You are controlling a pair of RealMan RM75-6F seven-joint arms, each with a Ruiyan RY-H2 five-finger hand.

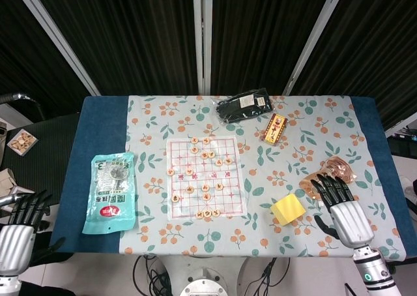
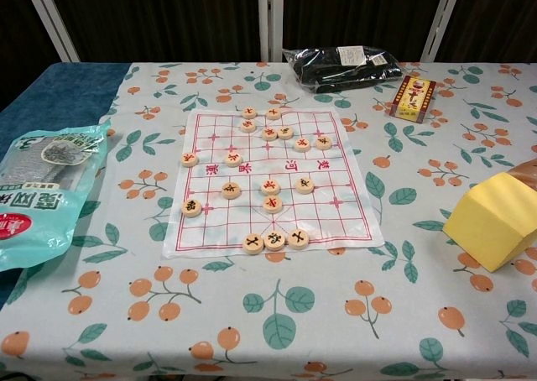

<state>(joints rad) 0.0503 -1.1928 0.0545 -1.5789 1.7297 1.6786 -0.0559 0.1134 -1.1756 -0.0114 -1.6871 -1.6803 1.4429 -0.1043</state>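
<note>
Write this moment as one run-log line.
right hand: open, over clear packet | left hand: open, off table | yellow block: untouched
</note>
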